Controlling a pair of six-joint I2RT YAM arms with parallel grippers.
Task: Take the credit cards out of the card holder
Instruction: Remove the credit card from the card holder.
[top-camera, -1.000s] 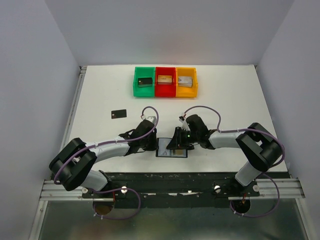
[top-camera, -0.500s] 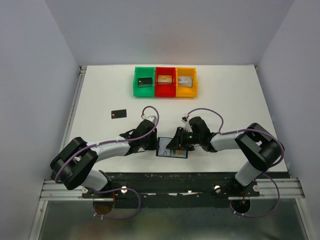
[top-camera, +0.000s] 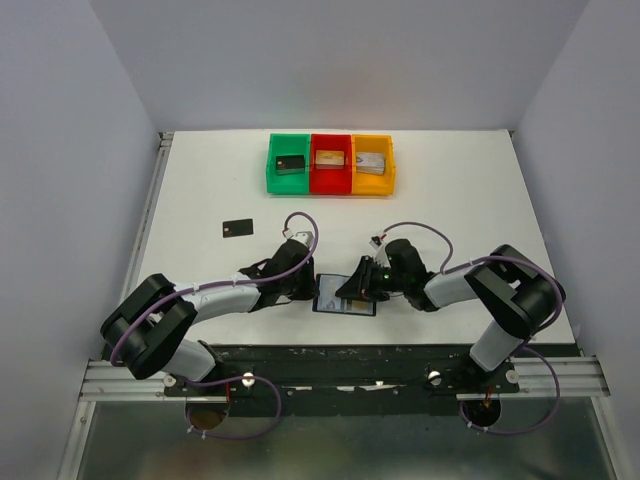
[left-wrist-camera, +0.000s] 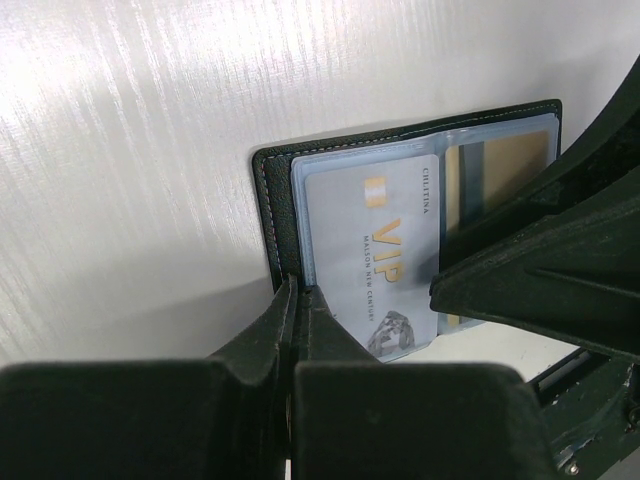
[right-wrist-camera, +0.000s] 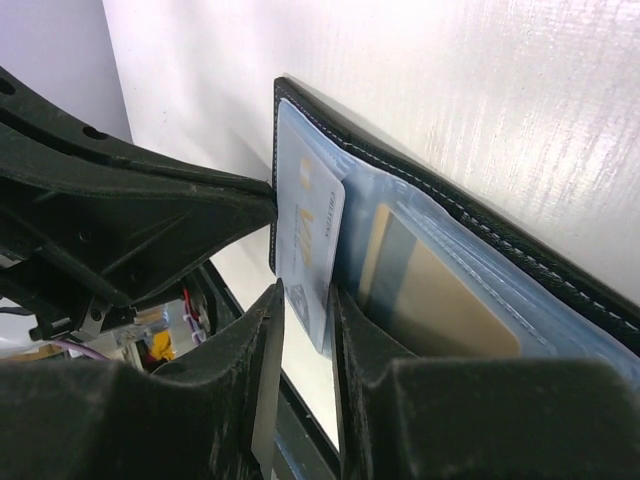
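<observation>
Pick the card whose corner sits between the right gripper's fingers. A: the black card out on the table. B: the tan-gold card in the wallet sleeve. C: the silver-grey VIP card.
C: the right wrist view shows a corner of the silver-grey VIP card inside the open right gripper; the tan-gold card lies sleeved beside it, the black card far off.
</observation>
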